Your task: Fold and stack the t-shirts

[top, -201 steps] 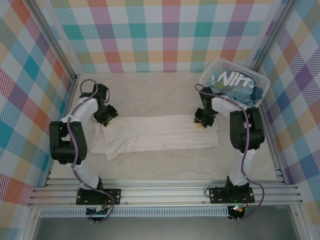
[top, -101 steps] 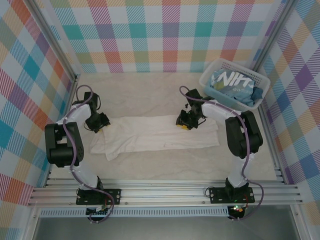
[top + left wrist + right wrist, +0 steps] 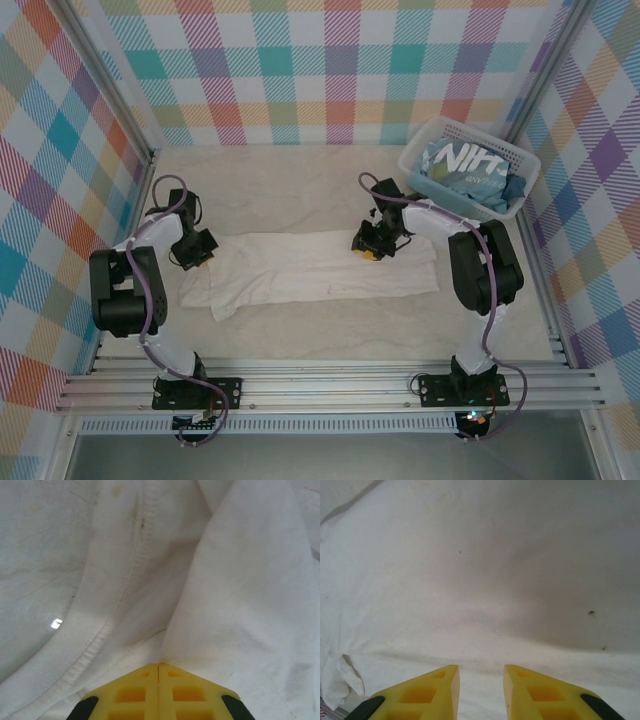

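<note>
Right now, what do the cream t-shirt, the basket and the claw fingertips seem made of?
Cream t-shirt: soft matte knit cloth, likely cotton; wrinkles and a stitched hem show.
Basket: white rigid plastic by the look, with slatted walls.
Fingertips: yellow matte plastic, perhaps printed; moulded recesses show.

The left gripper (image 3: pixel 196 254) has shifted to the cream t-shirt's (image 3: pixel 320 272) left end and pinched shut, while the right gripper (image 3: pixel 369 250) has slid leftward along its far edge.

T-shirt (image 3: pixel 320 270) on table (image 3: pixel 300 180), second t-shirt (image 3: pixel 465 170) in basket (image 3: pixel 408 160) at far right
</note>
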Tool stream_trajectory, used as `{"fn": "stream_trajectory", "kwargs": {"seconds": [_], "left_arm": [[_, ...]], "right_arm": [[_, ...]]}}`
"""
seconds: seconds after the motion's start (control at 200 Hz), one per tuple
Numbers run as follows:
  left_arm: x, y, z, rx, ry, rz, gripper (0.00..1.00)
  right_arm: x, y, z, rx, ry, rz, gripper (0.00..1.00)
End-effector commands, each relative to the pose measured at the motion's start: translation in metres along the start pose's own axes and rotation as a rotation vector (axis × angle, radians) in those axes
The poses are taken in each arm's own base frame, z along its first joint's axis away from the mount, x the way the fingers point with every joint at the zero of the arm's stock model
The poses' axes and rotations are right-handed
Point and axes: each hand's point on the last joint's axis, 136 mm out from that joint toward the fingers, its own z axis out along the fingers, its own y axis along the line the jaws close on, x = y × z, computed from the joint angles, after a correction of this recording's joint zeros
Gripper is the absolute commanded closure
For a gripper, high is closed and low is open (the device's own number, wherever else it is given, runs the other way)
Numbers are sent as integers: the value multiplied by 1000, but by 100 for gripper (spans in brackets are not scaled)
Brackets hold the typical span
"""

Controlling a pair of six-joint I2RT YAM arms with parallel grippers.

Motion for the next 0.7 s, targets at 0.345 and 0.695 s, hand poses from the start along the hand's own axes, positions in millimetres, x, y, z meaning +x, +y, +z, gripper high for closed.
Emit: {"fn": "stream_trajectory", "kwargs": {"seconds": [0.345, 0.695], "left_arm": [[20, 10, -27, 18, -5, -99, 100], [40, 28, -13, -68, 67, -138, 100]], "right_arm": [[-9, 9, -2, -25, -8, -16, 71], [-8, 9, -1, -26, 0, -14, 71]]}}
